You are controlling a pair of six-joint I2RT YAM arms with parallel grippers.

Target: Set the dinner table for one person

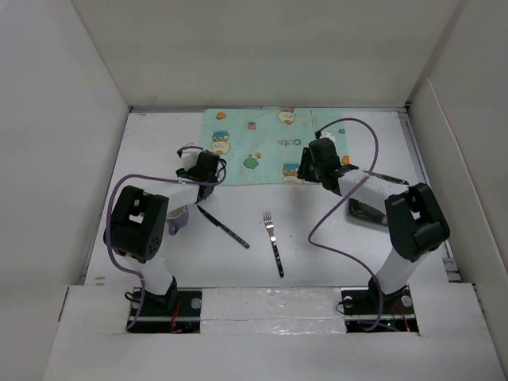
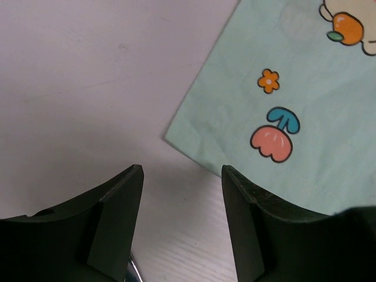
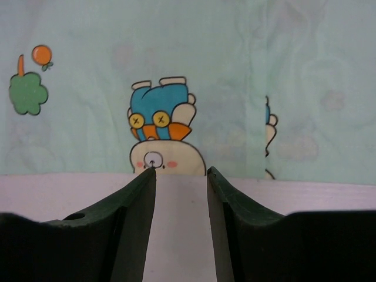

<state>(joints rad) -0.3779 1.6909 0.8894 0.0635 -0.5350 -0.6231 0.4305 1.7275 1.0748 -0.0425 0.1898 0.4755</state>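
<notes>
Matte white counter (image 1: pixel 317 246), boxed in by upright white panels (image 1: pixel 63 119). At its far middle, lying flat, a mint-green cartoon cloth (image 1: pixel 262 143). Nearer, on bare surface, a fork (image 1: pixel 273 240) and a knife (image 1: pixel 225 226), apart from each other and both off the cloth. Half hidden under the left arm (image 1: pixel 139 222), a pale rounded vessel (image 1: pixel 178 221). Beside the right arm (image 1: pixel 413 218), a dark item (image 1: pixel 365 212) too unclear to name.

Left end effector (image 2: pixel 182 176): jaws moderately apart with nothing between, poised just short of the cloth's near-left corner. Right end effector (image 3: pixel 181 171): a narrower gap, likewise empty, with the tips right at the cloth's near hem, below a printed blue-clad figure (image 3: pixel 160 114).

Seemingly the placemat step — cloth down, yet lying toward the far side, away from where a diner would sit, with a faint fold line (image 3: pixel 265 117) off to the right.

To do it well:
- Go low at both points together and pinch only the hem, without scraping the counter.
- Draw evenly toward the near edge so neither side leads and skews the cloth.
- Stop short of the fork and knife rather than dragging over them.
- Smooth the crease before letting go — then fork to the left, knife to the right, vessel on or above the mat.
</notes>
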